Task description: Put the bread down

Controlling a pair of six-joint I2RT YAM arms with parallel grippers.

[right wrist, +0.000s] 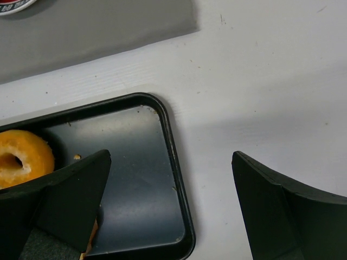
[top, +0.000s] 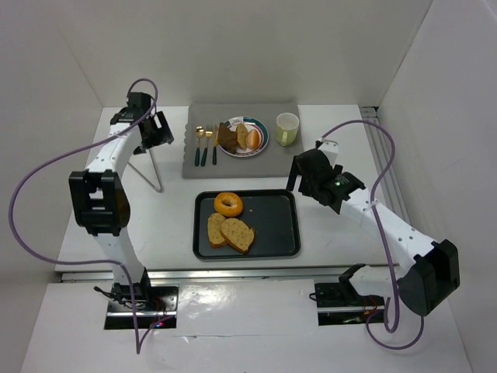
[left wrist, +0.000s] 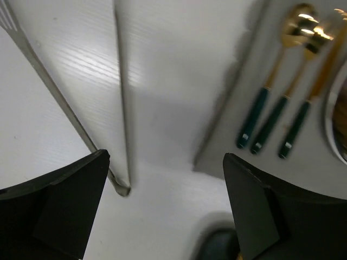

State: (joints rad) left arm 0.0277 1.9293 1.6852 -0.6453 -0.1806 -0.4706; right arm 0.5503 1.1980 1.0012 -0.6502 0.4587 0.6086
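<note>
Down on the black rectangular tray (top: 273,227) lie two browned toast slices (top: 231,231), overlapping, with a golden ring-shaped bagel (top: 228,204) just behind them. More bread pieces (top: 241,137) sit on the round patterned plate (top: 265,134) on the grey mat (top: 233,167), between gold cutlery with green handles (top: 206,144) and a pale green cup (top: 287,128). The right gripper (right wrist: 171,156) hovers over the tray's right rim, jaws wide, holding nothing. The left gripper (left wrist: 166,157) hangs beside the mat's left edge near a pair of thin metal tongs, jaws wide and empty.
</note>
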